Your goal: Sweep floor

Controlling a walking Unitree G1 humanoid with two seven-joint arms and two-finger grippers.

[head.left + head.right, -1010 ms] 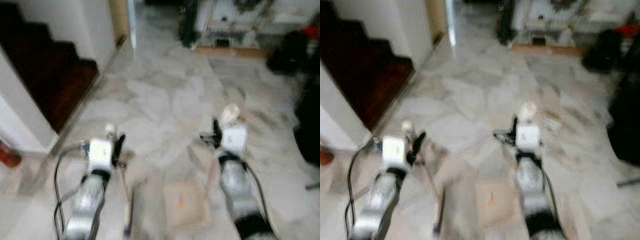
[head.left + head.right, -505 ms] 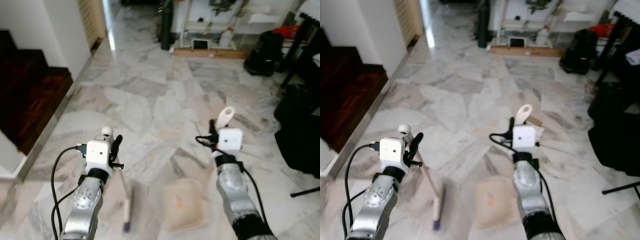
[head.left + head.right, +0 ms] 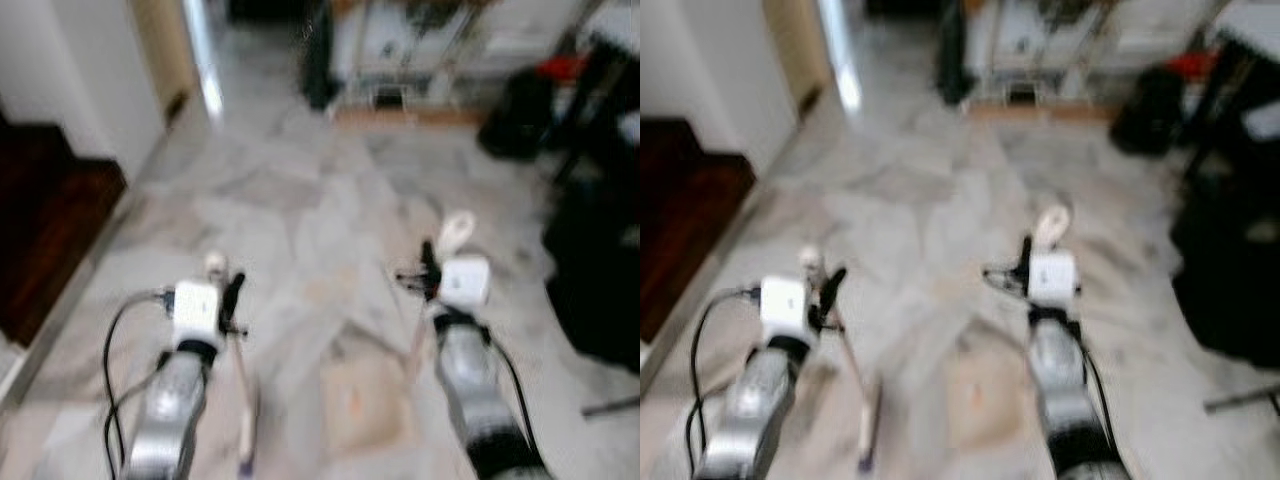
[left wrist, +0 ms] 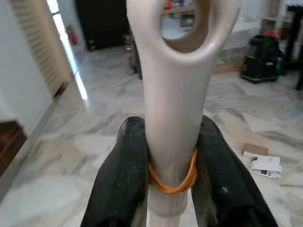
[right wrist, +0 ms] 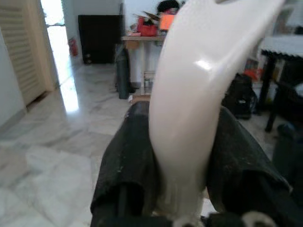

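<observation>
Left wrist view: the left gripper (image 4: 173,165) clamps a cream broom handle (image 4: 173,94) with a hanging hole and an orange rubber band (image 4: 173,182); its brush head (image 3: 245,440) rests on the marble floor (image 3: 300,200). The right gripper (image 5: 182,156) pinches a glossy white dustpan handle (image 5: 194,94), the beige dustpan (image 3: 365,405) lying low between the arms.

Two silver arms, blurred. Left arm (image 3: 170,410): metallic forearm, white boxy wrist block, black cable looping off its outer side. Right arm (image 3: 470,390): same silver forearm, black band lower down, white wrist block, black cable along it. Fingers (image 4: 120,179) matte black, thick, rounded; right fingers (image 5: 128,175) likewise.
</observation>
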